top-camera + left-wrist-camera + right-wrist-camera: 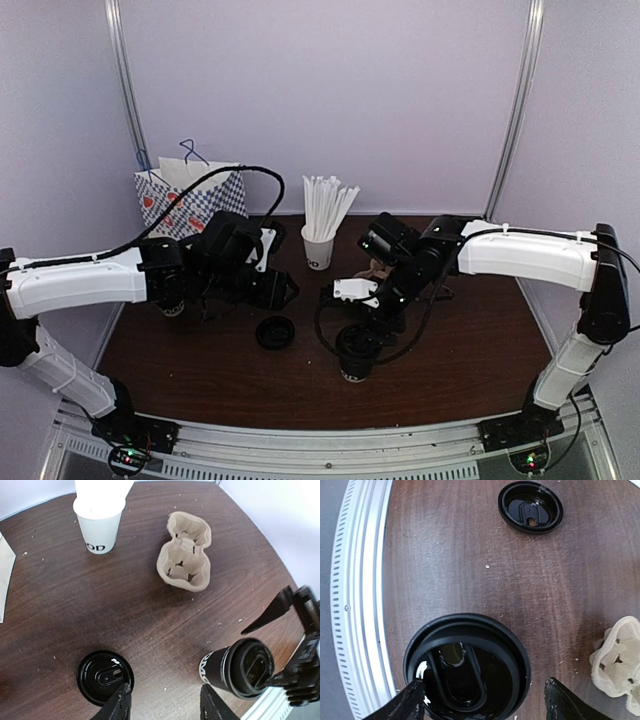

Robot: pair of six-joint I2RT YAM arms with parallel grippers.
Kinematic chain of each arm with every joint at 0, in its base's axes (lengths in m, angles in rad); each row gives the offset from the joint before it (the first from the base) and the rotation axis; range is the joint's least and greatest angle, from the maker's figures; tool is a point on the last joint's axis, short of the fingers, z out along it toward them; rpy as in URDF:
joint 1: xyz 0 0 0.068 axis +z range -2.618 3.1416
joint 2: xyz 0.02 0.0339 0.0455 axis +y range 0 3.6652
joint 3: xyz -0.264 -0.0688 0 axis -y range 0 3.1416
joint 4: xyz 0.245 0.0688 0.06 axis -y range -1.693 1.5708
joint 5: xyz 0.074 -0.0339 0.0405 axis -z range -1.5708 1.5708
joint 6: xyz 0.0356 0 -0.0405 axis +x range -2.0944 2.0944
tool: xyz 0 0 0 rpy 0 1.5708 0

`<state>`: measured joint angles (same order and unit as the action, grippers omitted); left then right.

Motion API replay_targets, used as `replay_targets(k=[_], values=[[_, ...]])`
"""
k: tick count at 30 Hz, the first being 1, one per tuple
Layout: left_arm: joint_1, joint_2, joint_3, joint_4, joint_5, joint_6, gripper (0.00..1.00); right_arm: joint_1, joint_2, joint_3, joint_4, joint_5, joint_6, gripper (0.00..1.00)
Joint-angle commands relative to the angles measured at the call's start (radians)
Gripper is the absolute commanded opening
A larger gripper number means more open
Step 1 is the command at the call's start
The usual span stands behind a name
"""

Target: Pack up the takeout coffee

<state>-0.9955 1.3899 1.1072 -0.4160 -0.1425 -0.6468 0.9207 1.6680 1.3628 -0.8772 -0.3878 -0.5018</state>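
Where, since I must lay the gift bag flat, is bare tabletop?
Bare: the right side of the table, beyond the takeout coffee; the near-left corner, left of the loose lid. Crowded: the middle, around the straw cup and cup carrier.

Fixed view high at the near edge, wrist views angled down, right one closest, all sharing takeout coffee (466,672), loose lid (105,676).

The takeout coffee (358,352) stands right of the loose lid (275,332), straw cup (318,250) behind them.
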Motion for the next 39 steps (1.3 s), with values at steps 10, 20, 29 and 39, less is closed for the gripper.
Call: replay_targets(k=[10, 20, 29, 39], values=[[0.026, -0.032, -0.06, 0.036, -0.008, 0.025, 0.48, 0.033, -0.045, 0.037, -0.037, 0.059, -0.016, 0.8], [0.033, -0.038, -0.083, 0.053, 0.004, 0.023, 0.48, 0.042, -0.01, 0.049, -0.065, 0.011, -0.033, 0.81], [0.033, -0.038, -0.097, 0.057, 0.005, 0.015, 0.49, 0.068, 0.02, 0.055, -0.056, 0.056, -0.027, 0.82], [0.032, -0.032, -0.095, 0.056, 0.012, 0.015, 0.49, 0.069, 0.032, 0.056, -0.067, 0.085, -0.017, 0.8]])
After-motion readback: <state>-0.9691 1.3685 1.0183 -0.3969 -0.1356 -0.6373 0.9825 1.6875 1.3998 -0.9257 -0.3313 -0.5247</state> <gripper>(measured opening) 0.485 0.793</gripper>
